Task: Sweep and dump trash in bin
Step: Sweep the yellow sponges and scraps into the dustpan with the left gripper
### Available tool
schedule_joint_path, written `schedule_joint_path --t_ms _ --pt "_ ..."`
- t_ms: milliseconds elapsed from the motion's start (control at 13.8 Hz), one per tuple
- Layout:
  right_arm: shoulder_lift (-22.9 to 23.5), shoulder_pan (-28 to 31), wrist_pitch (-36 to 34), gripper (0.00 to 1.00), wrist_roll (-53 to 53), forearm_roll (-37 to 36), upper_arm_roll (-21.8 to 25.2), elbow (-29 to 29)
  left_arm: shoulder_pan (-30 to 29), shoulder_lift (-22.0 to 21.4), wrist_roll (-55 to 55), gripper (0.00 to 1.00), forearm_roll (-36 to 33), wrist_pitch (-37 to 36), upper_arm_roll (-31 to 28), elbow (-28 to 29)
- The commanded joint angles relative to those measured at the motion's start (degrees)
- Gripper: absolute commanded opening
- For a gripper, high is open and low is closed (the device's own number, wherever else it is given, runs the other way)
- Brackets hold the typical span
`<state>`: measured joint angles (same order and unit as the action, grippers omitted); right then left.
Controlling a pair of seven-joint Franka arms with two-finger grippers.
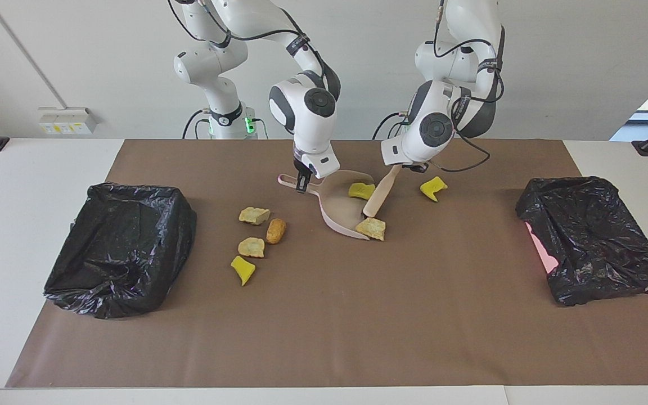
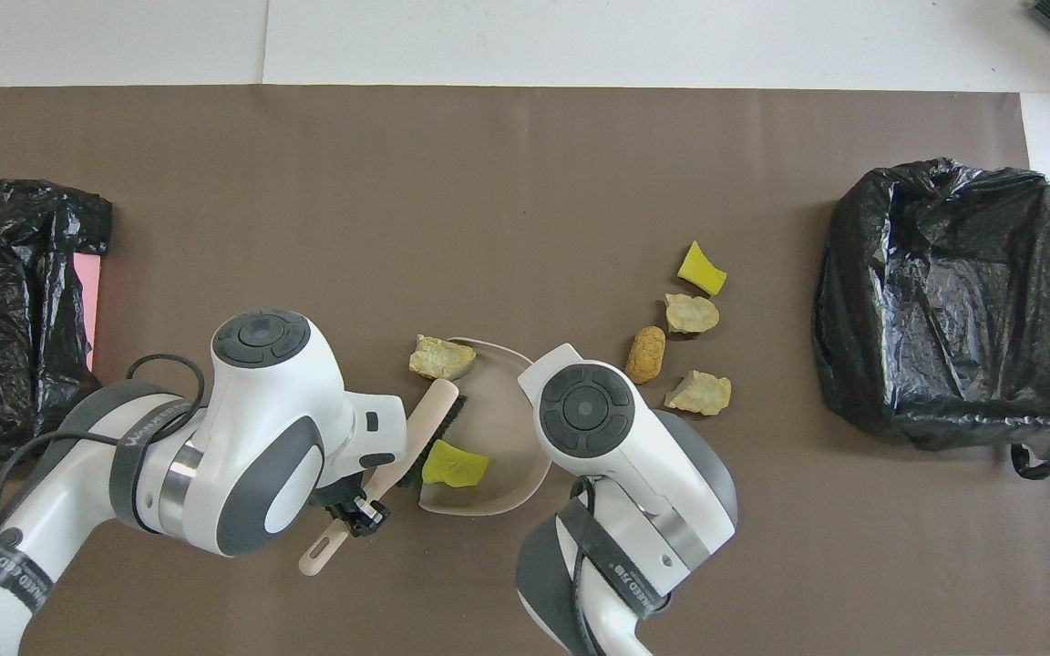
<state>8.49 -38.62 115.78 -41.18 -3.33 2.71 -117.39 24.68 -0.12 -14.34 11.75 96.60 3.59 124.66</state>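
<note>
The left gripper is clamped on the handle of the brush, which slants down so that its bristles sit at the mouth of the dustpan. The right gripper is closed on the dustpan's handle, its arm bent steeply down.

Under the brush, one yellow scrap lies in the pan; a tan scrap appears to rest on its lip. Another yellow scrap lies just beside the left gripper. Four spongy scraps are clustered toward the lined bin at the right arm's end.
</note>
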Motion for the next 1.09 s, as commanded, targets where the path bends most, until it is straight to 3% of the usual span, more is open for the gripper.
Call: schedule_joint_path --t_ms 0,218,508,653,1016 --pt "-0.40 0.47 0.77 0.00 1.27 -1.24 -0.25 -0.65 0.98 -6.97 1.60 0.00 1.35 -5.87 -0.96 1.20" --pt "-0.40 0.47 1.12 0.00 0.75 -1.33 -0.25 -0.65 0.02 -11.91 2.91 0.00 1.26 -11.51 -1.39 1.29" --pt "-0.22 0.65 1.82 0.00 -0.83 -3.53 -0.25 -0.65 -2.96 -12.79 18.34 0.00 -3.29 -12.40 -1.48 2.51" --pt "-0.22 0.65 1.82 0.00 -0.92 -3.61 -0.25 -0.65 -5.69 -15.07 28.80 0.00 -6.28 -12.67 -1.40 5.75" --pt "-0.22 0.65 1.91 0.00 -1.01 -3.62 -0.25 -0.65 -6.14 -18.42 42.55 0.00 -12.70 -12.84 -1.48 9.99"
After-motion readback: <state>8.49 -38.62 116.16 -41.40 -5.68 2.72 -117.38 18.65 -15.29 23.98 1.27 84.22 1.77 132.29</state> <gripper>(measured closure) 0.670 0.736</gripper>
